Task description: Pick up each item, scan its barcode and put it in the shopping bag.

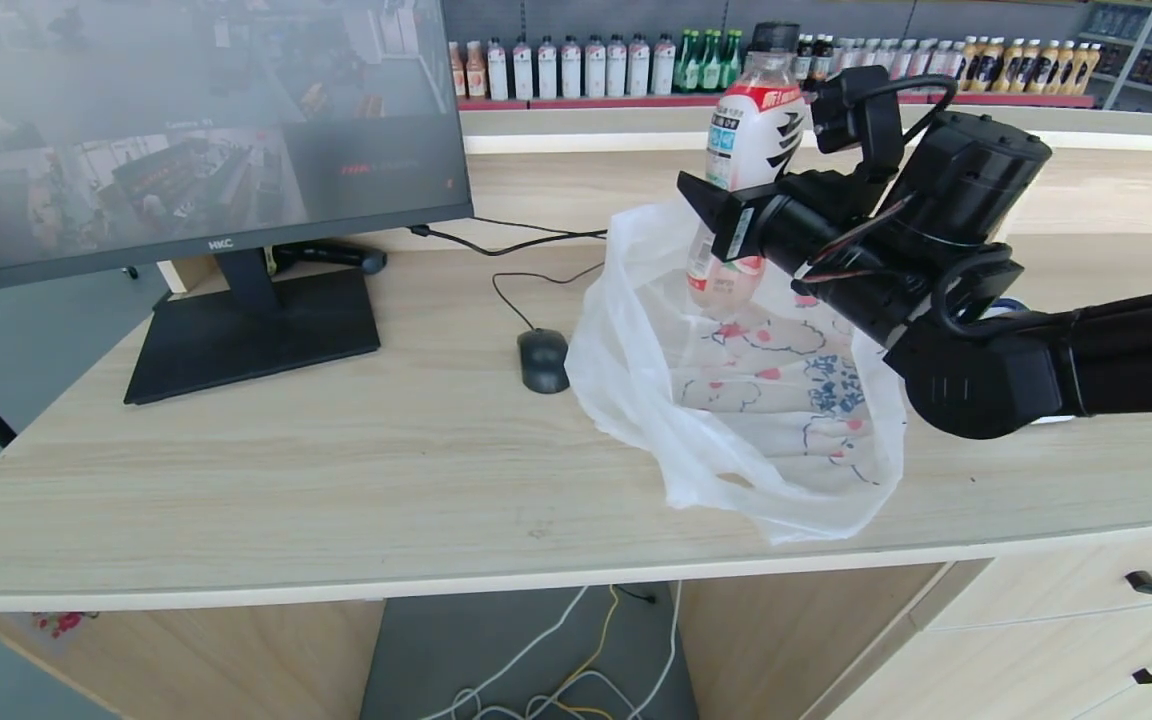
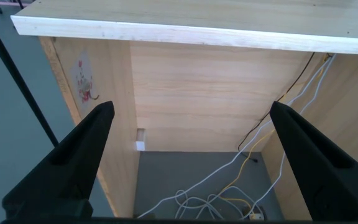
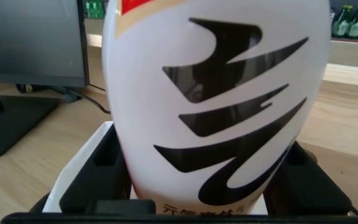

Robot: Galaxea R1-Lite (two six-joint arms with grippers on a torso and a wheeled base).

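The right end effector (image 1: pixel 741 212) pinches a bottle (image 1: pixel 754 130) upright, its base at the mouth of the bag (image 1: pixel 736 430) just below, on the desk (image 1: pixel 336 470). The left end effector (image 2: pixel 191 115) is spread wide, below the desk's front edge.

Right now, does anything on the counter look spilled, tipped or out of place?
Nothing spilled. The bottle is upright in the right end effector over the shopping bag, which slumps loosely near the front edge of the counter.
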